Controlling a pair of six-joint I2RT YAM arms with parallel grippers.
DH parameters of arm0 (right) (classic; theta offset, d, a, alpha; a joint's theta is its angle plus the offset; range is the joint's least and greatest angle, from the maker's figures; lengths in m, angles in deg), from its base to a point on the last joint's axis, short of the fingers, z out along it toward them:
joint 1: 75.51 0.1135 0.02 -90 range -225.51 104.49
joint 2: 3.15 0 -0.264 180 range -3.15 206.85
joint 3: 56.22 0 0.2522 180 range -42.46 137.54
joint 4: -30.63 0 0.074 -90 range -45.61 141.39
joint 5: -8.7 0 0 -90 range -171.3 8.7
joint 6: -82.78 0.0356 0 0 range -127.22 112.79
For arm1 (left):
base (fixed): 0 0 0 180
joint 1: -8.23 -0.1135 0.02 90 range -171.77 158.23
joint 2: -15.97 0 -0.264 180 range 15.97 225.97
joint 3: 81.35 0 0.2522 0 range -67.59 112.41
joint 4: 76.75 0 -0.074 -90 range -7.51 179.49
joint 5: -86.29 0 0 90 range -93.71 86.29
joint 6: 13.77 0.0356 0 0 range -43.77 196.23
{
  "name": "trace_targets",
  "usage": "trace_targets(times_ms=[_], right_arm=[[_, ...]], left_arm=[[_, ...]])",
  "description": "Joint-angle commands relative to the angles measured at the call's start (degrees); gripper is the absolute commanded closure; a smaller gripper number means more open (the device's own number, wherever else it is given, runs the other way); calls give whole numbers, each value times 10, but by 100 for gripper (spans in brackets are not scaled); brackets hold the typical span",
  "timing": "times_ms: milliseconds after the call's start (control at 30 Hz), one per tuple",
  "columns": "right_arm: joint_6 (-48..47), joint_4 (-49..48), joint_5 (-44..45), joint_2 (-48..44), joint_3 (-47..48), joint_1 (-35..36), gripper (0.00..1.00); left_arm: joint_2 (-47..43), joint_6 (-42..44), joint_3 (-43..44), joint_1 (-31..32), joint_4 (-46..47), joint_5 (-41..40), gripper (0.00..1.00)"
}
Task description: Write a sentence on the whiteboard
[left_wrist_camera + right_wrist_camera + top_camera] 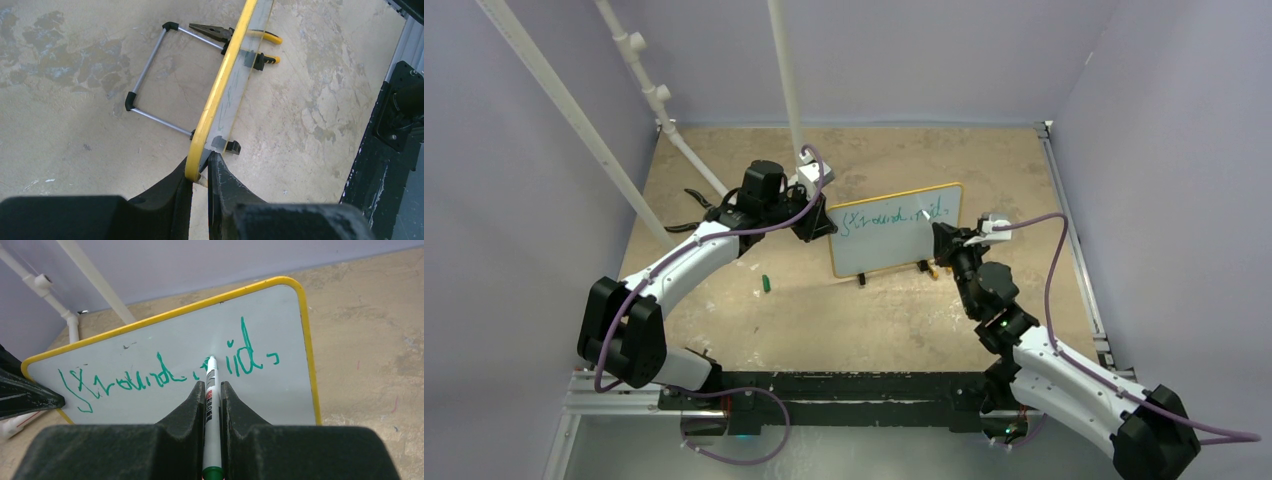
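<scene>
Clamping a marker point(212, 400) at lower centre, the right jaws set its tip on the whiteboard point(150, 340), mid-frame, amid the sentence point(140, 382). Beyond, the left jaws pinch its yellow rim; light and tippy, it likely needs that hold.

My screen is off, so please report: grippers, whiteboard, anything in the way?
Left gripper shut on the whiteboard's edge. Right gripper shut on the marker, tip at board. Sentence: one green line. Pliers behind board, not blocking.
</scene>
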Motion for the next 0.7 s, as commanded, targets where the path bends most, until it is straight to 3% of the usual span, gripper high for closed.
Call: trace_targets(times_ms=[0, 467, 667], right_arm=[[8, 0, 24, -9, 2, -1, 100], [12, 15, 20, -12, -2, -1, 100], [1, 37, -39, -62, 3, -1, 100]], left_arm=[[1, 27, 15, -9, -5, -45, 100], [0, 27, 15, -9, -6, -45, 100], [-1, 23, 14, -9, -7, -50, 100]])
